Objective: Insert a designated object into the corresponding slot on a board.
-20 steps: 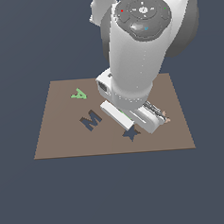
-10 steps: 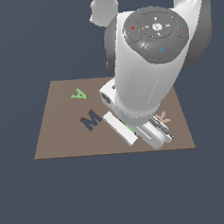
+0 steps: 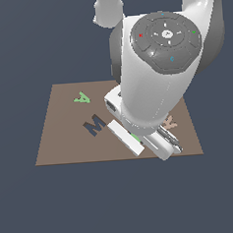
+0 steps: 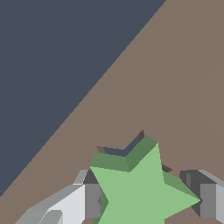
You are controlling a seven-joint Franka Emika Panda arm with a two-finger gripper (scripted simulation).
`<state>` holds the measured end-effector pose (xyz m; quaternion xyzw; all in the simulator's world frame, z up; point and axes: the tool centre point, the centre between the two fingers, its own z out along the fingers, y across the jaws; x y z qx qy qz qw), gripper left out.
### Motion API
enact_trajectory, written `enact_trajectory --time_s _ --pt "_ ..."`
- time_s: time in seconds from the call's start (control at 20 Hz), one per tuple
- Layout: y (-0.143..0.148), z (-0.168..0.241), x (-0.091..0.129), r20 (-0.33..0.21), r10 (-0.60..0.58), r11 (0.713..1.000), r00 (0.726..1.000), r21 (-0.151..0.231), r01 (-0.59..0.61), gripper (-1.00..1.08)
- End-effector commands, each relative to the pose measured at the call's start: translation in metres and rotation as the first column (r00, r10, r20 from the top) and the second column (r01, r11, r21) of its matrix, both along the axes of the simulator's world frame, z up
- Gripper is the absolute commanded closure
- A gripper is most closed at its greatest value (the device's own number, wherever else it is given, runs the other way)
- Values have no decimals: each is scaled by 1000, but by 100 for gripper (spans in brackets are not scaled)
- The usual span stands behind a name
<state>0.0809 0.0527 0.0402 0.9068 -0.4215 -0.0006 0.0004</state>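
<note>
Your board (image 3: pixel 65 137) lies under the arm, its near edge close below the gripper (image 4: pixel 146 197). The gripper clamps the green star (image 4: pixel 142 188) directly over the navy slot (image 4: pixel 120 151), partly covering it.

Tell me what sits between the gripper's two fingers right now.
In the wrist view, the light-green star fills the gap between the gripper's fingers, directly over the dark star slot in the brown board.

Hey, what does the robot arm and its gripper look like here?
The arm is glossy white and rounded, with a dark grey round cap carrying small red, green and blue marks. The gripper has boxy light-grey and dark-grey fingers. No cables show.
</note>
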Motion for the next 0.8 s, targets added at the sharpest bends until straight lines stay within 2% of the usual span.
enact_trajectory --time_s 0.0,0.25,0.3,0.75 --pt "0 -1 0 0 0 1000 1000 0 0 108" --pt "-1 -10 0 -1 -2 1000 1000 1 2 108" --pt "-1 -10 0 -1 -2 1000 1000 1 2 -92" --pt "-1 -10 0 -1 -2 1000 1000 1 2 -92"
